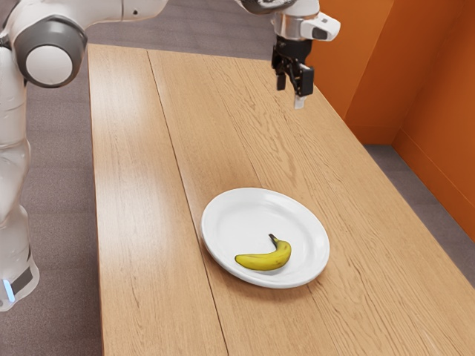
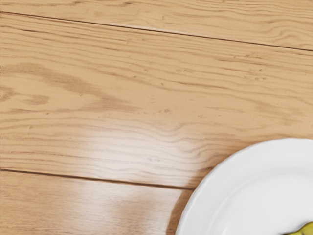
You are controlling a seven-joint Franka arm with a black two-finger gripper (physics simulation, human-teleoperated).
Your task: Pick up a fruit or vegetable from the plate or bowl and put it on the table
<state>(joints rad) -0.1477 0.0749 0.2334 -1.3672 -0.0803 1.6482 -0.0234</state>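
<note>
My black gripper (image 1: 290, 90) hangs high over the far end of the table in the exterior view, open, with nothing held between its fingers. Well apart from it, a white round plate (image 1: 230, 222) rests on the wooden table (image 1: 133, 193). A curved yellow banana (image 1: 266, 259) with a dark stem tip lies on this plate, nearer the edge facing the exterior camera. In the wrist view, part of the plate (image 2: 210, 200) shows, along with a small piece of the banana (image 2: 305, 230); the rest of both is cut off by the picture's edge.
Bare wood (image 1: 223, 111) lies between the plate and the table's far edge. Orange walls (image 1: 438, 111) stand beyond the table's long edge on the exterior view's right. The arm's base stands beside the table on that view's left.
</note>
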